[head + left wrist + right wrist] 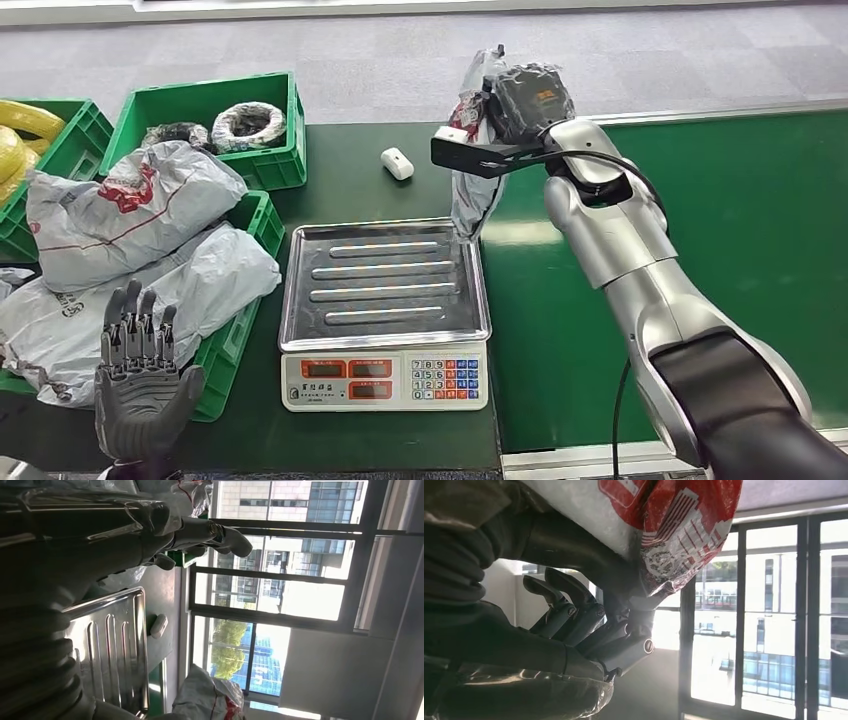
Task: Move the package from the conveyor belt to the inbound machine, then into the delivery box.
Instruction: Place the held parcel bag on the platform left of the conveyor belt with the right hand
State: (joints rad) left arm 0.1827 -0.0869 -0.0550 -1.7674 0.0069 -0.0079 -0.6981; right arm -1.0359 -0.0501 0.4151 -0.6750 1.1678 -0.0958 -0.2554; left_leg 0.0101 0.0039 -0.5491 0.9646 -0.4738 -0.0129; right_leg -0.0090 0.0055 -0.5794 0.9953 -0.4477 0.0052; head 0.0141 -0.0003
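We log one grey plastic mailer package [478, 170] with red print, gripped in our right hand [522, 100], hanging beside the steel scale tray [383, 280]; left hand [140, 385] open.

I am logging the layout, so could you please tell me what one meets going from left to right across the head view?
Left hand → grey mailer bags → scale's steel tray → package held up by the right hand → green conveyor belt.

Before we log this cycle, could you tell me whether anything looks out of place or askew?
The delivery box is overfull: grey packages heap above its rim and spill over it. The package in the right hand hangs crumpled beside the scale tray, not over it.
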